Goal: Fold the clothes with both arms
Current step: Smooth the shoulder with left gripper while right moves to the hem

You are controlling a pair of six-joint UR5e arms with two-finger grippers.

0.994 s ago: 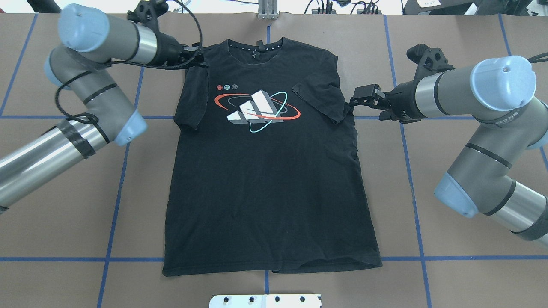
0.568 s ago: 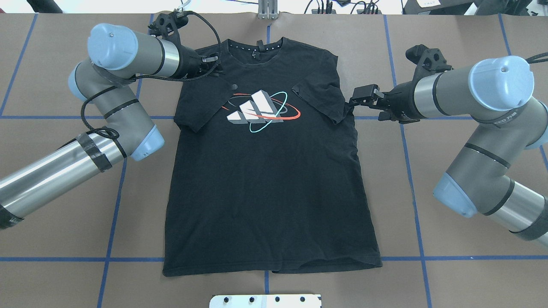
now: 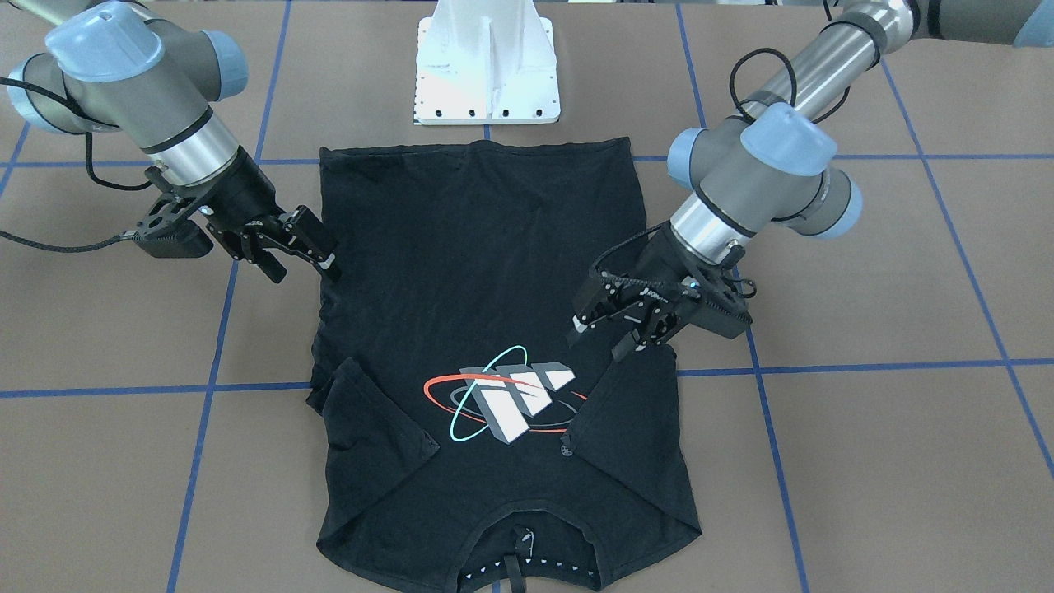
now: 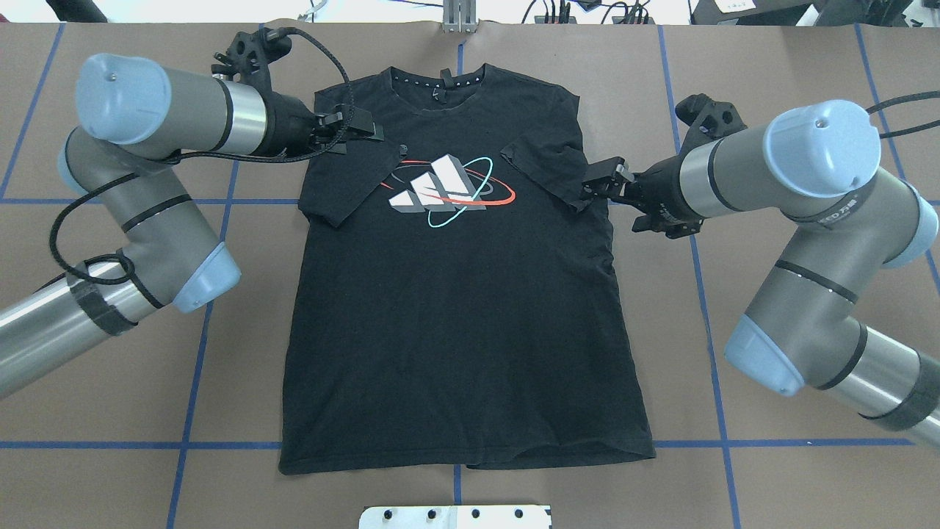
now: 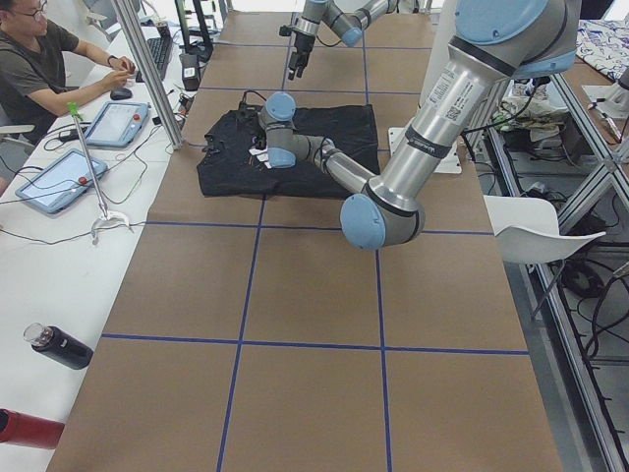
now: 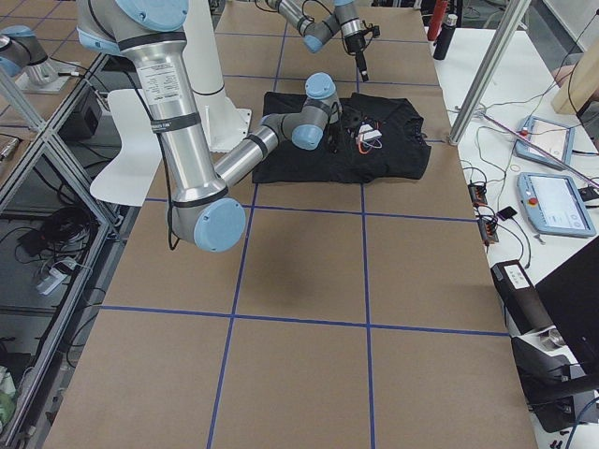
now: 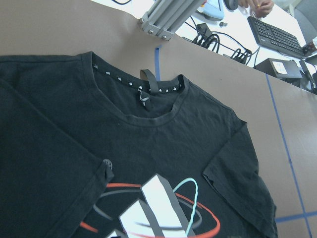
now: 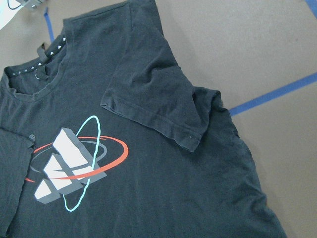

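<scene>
The black T-shirt (image 4: 455, 316) lies flat, face up, collar at the far edge, with both sleeves folded inward beside the print (image 4: 440, 192). It also shows in the front view (image 3: 486, 247) and in both wrist views (image 7: 148, 144) (image 8: 163, 198). My left gripper (image 4: 363, 134) (image 3: 599, 342) hovers open and empty over the folded left sleeve (image 4: 338, 184). My right gripper (image 4: 596, 182) (image 3: 303, 265) is open and empty at the shirt's right edge, next to the folded right sleeve (image 4: 547, 173). No fingers show in the wrist views.
The white pedestal base (image 3: 487, 66) stands at the hem side of the shirt. An aluminium post (image 4: 459, 15) and cables sit past the collar. Blue tape lines (image 4: 198, 323) cross the brown table. An operator (image 5: 39, 59) sits by tablets at the far side.
My left gripper carried the left sleeve inward over the small dots of the print, let go and drew back a little. My right gripper moved slightly toward the shirt's right edge.
</scene>
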